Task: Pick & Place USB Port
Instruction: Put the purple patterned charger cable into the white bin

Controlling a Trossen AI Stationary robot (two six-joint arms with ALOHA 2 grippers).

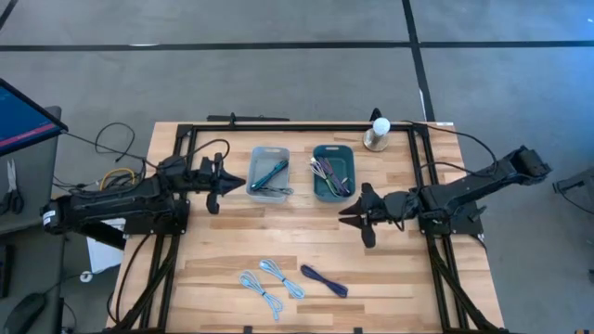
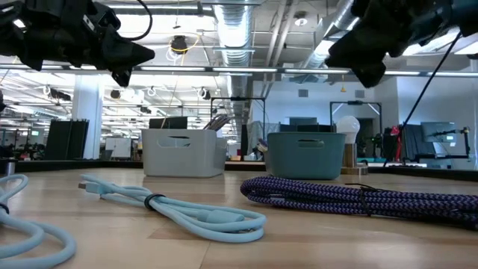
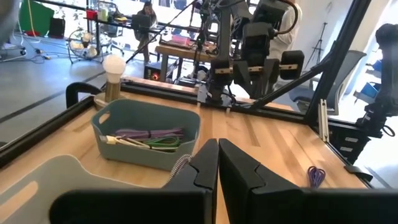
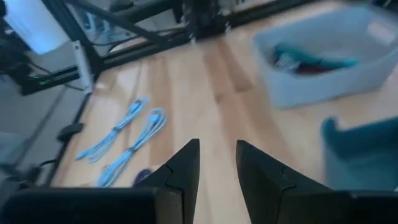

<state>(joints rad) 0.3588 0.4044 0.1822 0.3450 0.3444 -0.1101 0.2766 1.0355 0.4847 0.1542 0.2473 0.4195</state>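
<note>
Nearest us, two light-blue cables (image 1: 270,284) and a purple cable (image 1: 324,280) lie on the table's (image 1: 399,269) front edge. Our left gripper (image 1: 225,183), fingers together, hovers beside the grey bin (image 1: 268,172); our right gripper (image 1: 351,215), slightly parted, hangs empty near the teal bin (image 1: 332,171). Bin contents are more cables.

Overhead looks straight down; low camera level across table (image 2: 314,246); 2 wrist cameras both see it.
</note>
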